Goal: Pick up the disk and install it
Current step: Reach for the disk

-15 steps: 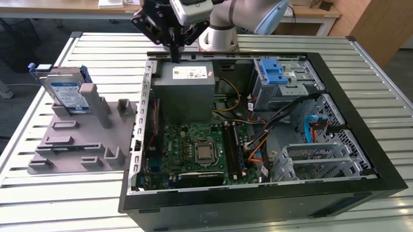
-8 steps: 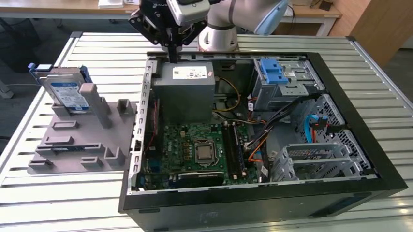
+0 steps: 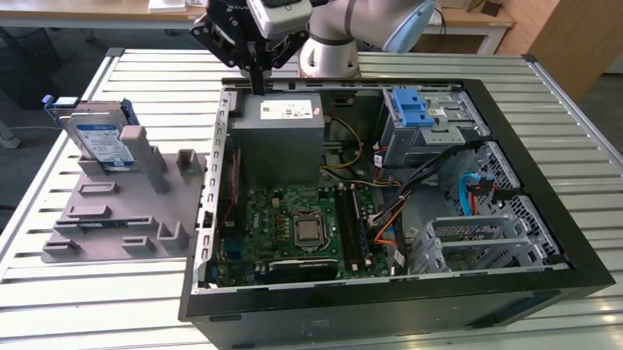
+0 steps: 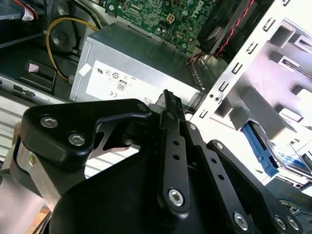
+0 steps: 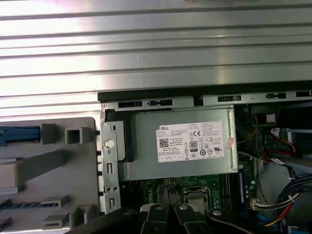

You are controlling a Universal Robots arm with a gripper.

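The disk (image 3: 102,136) stands upright in a grey holder (image 3: 127,204) on the table, at the exterior view's left of the open computer case (image 3: 389,197). It is silver-grey with a white-and-blue label and blue rails. Its blue edge (image 5: 19,134) shows in the first wrist view. My gripper (image 3: 258,86) hangs over the case's back corner, just above the grey power supply (image 3: 277,138), well apart from the disk. The fingers (image 4: 168,105) are pressed together with nothing between them. In the first wrist view the gripper (image 5: 168,214) is over the motherboard's edge.
Inside the case lie a green motherboard (image 3: 302,226), bundled cables (image 3: 389,197) and a metal drive bay (image 3: 438,127) with a blue latch (image 3: 413,109) on top. A second metal cage (image 3: 486,244) sits at the case's front corner. The slatted metal table (image 3: 545,73) surrounds the case.
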